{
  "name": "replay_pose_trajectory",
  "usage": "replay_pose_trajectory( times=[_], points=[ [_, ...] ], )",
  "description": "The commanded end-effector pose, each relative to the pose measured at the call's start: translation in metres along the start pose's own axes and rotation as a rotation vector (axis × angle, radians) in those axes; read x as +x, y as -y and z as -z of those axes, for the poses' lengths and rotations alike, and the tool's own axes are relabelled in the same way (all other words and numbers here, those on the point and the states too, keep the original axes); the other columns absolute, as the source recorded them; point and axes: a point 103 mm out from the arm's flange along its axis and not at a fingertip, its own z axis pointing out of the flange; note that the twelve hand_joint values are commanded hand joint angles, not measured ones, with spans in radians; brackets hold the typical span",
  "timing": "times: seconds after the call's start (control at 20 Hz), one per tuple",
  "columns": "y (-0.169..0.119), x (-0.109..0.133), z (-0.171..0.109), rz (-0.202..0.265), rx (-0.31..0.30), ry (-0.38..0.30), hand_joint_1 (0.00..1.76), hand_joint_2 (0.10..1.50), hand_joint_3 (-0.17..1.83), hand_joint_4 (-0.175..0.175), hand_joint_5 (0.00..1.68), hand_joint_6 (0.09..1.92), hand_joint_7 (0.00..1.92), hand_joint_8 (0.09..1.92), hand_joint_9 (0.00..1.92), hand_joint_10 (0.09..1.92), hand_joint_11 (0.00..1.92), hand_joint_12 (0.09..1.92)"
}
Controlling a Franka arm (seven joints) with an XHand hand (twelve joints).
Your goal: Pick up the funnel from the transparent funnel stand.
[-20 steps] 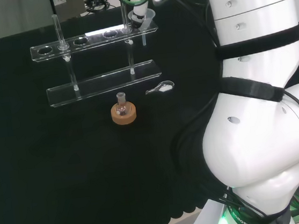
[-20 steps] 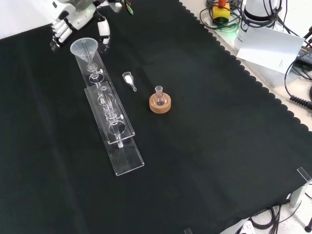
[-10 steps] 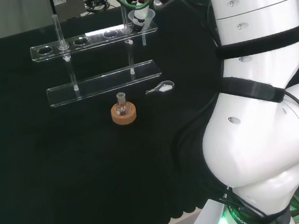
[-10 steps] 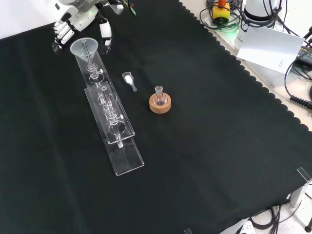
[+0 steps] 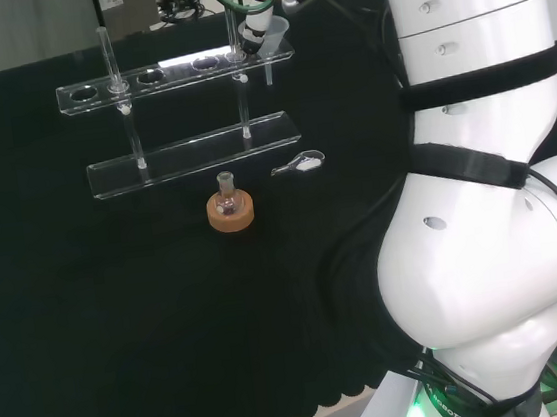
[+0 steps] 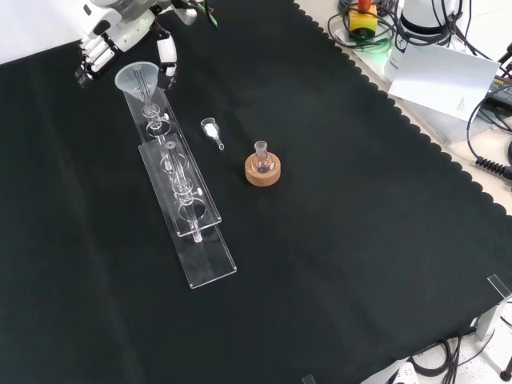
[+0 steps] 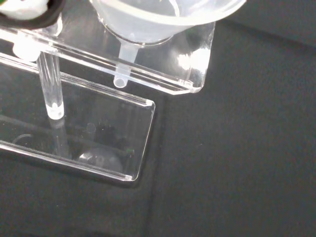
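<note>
A clear funnel (image 6: 138, 78) sits in the end hole of the transparent stand (image 6: 186, 210), its stem hanging below the top plate. My hand (image 6: 120, 32) hovers just behind it in the front view, open. Its fingers (image 6: 90, 61) are left of the funnel's rim and its thumb (image 6: 166, 67) is right of the rim, with a gap on the finger side. In the head view the funnel (image 5: 275, 34) is at the right end of the stand (image 5: 192, 153), with the hand (image 5: 258, 8) just above it. The wrist view shows the funnel (image 7: 148, 22), the stand's top plate (image 7: 190, 74) and a fingertip (image 7: 27, 10).
A small flask on a cork ring (image 6: 262, 166) stands right of the stand in the front view, with a small clear spoon of white powder (image 6: 213, 130) between them. Cables and a white box (image 6: 440, 76) lie off the cloth at the top right.
In the front view the hand has barely moved. The funnel has stayed in the stand.
</note>
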Motion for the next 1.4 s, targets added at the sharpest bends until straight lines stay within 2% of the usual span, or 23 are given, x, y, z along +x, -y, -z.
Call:
replay_pose_trajectory(
  times=[0.05,0.25,0.7,1.15,1.4],
  points=[
    [-0.007,0.000,-0.005,0.014,0.029,-0.002,0.67,0.60,0.46,-0.072,0.06,0.09,0.04,0.57,0.26,0.76,0.12,1.44],
    [-0.007,0.000,-0.006,0.020,0.050,-0.017,0.68,0.59,0.47,-0.074,0.09,0.09,0.04,0.67,0.30,0.75,0.12,1.44],
    [-0.001,-0.001,-0.005,0.026,0.064,-0.018,0.69,0.59,0.47,-0.076,0.12,0.09,0.06,0.70,0.33,0.75,0.13,1.44],
    [0.007,-0.005,-0.016,0.033,0.100,-0.031,0.69,0.59,0.49,-0.077,0.17,0.09,0.11,0.72,0.38,0.72,0.14,1.43],
    [0.007,-0.007,-0.019,0.030,0.099,-0.026,0.69,0.59,0.49,-0.077,0.17,0.09,0.11,0.72,0.38,0.71,0.14,1.43]
  ],
)
